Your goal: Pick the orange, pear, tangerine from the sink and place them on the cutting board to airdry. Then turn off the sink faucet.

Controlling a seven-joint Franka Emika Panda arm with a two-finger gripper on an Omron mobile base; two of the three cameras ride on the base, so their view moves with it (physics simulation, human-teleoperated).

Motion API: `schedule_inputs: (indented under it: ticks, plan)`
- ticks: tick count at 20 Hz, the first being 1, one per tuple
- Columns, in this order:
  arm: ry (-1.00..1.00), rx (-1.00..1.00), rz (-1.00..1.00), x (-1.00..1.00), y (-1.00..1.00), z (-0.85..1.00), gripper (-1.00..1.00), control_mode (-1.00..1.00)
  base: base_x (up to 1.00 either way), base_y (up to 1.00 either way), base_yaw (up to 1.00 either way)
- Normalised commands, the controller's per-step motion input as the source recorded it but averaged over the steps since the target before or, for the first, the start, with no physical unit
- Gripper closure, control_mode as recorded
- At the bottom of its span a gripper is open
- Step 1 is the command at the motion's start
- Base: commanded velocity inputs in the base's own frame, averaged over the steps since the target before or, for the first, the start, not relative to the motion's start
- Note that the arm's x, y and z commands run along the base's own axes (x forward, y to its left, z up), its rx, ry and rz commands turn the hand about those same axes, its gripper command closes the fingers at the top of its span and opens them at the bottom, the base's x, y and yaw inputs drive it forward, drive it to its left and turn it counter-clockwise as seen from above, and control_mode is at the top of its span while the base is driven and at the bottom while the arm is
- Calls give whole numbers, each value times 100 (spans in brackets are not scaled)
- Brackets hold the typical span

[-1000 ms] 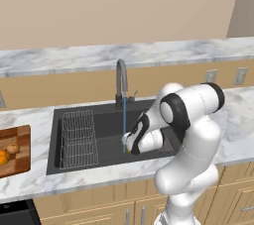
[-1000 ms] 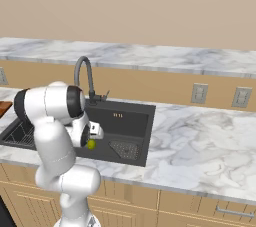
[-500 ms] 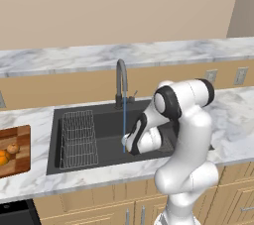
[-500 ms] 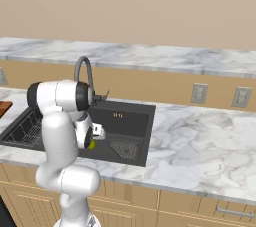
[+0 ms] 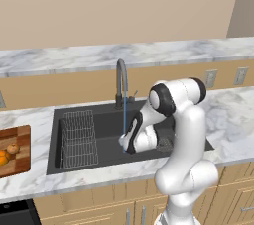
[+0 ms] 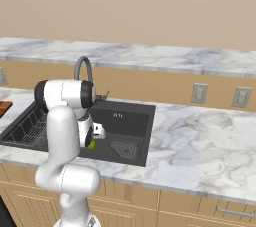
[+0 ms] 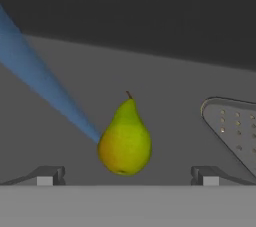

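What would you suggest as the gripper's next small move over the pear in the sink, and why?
Probably ease the gripper straight ahead until its fingers flank the pear, then close. In the hand view the jaws are wide open, the pear lies centred between the fingertips on the sink floor, and nothing is held yet.

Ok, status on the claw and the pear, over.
Claw open, low in dark grey sink. Yellow-green pear between fingertips, ungripped. Blue water stream beside it, nothing blocking.
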Motion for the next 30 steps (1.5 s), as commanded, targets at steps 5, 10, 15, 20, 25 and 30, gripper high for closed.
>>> schedule_inputs:
  ticks: [5,10,15,20,25,30]
  plan:
    - [0,0,-2,9,12,-20,-100,-100,0,0,0]
    - [0,0,-4,2,0,-22,-100,-100,0,0,0]
    - [0,0,-3,7,3,-21,-100,-100,0,0,0]
    - [0,0,-3,20,3,-16,-100,-100,0,0,0]
    - [0,0,-2,23,0,-11,-100,-100,0,0,0]
    - [1,0,-4,5,0,-15,-100,-100,0,0,0]
